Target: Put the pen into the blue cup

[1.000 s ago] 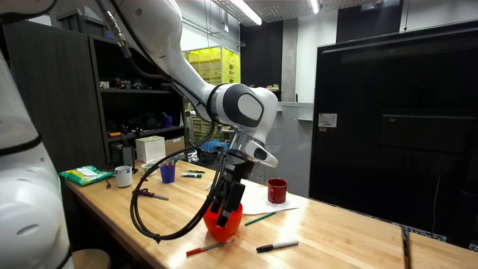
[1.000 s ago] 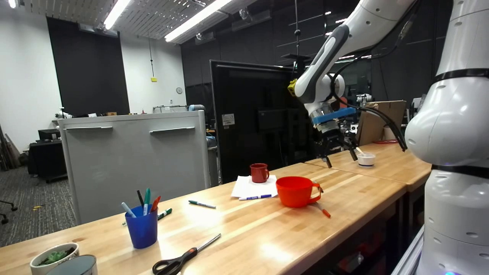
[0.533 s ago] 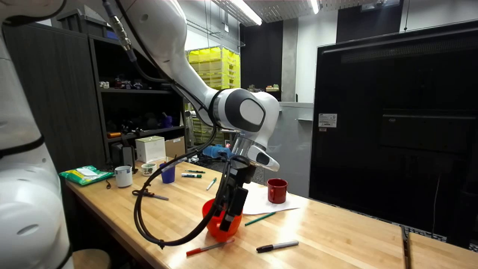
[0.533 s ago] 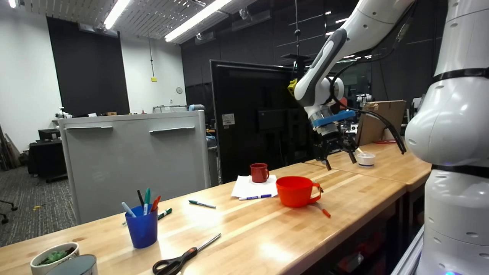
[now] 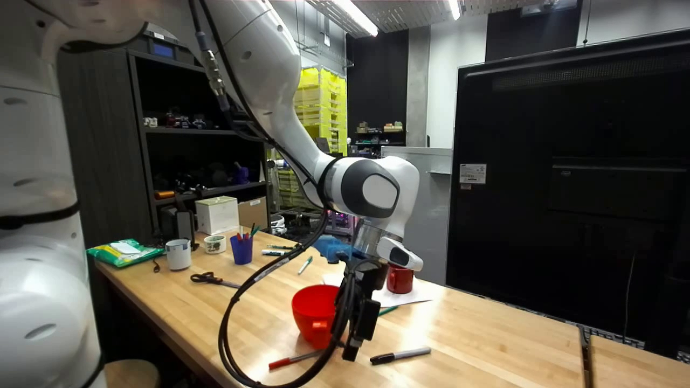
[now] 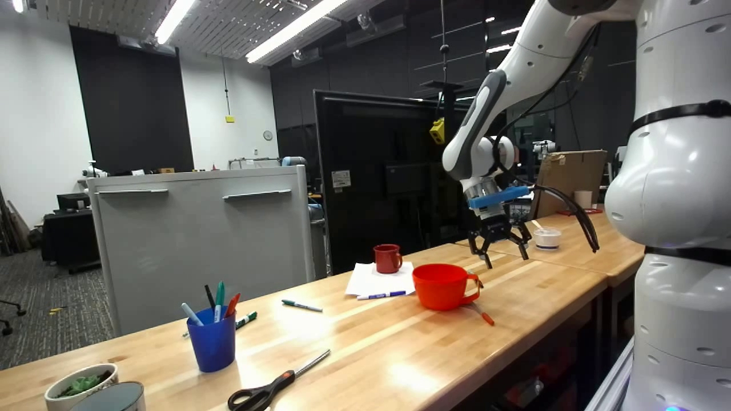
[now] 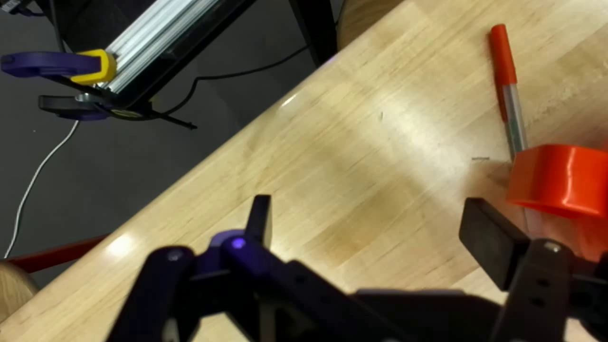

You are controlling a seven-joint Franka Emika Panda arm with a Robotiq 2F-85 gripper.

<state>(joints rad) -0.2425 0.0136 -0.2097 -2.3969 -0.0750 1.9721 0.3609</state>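
A pen (image 5: 400, 355) with a black cap and grey barrel lies on the table in an exterior view; elsewhere only a dark end of it seems to show behind the bowl's handle (image 6: 481, 283). It does not show in the wrist view. The blue cup (image 5: 242, 251) stands upright toward the far end of the table, and also shows in an exterior view (image 6: 212, 342). Several pens stand in it. My gripper (image 6: 506, 260) is open and empty above the table, beside the red bowl and far from the blue cup. The wrist view shows its fingers (image 7: 368, 218) wide apart over bare wood.
The red bowl (image 6: 441, 286) stands close to the gripper, with a red pen (image 5: 294, 358) beside it. A dark red cup (image 6: 388, 258) stands on white paper (image 6: 364, 281). Scissors (image 6: 278, 389), a green pen (image 6: 301, 305) and a white cup (image 5: 178, 254) are also on the table.
My open gripper has moved down toward the table, and shifts right and down past the red bowl in an exterior view. The pen, cups and bowl have not moved.
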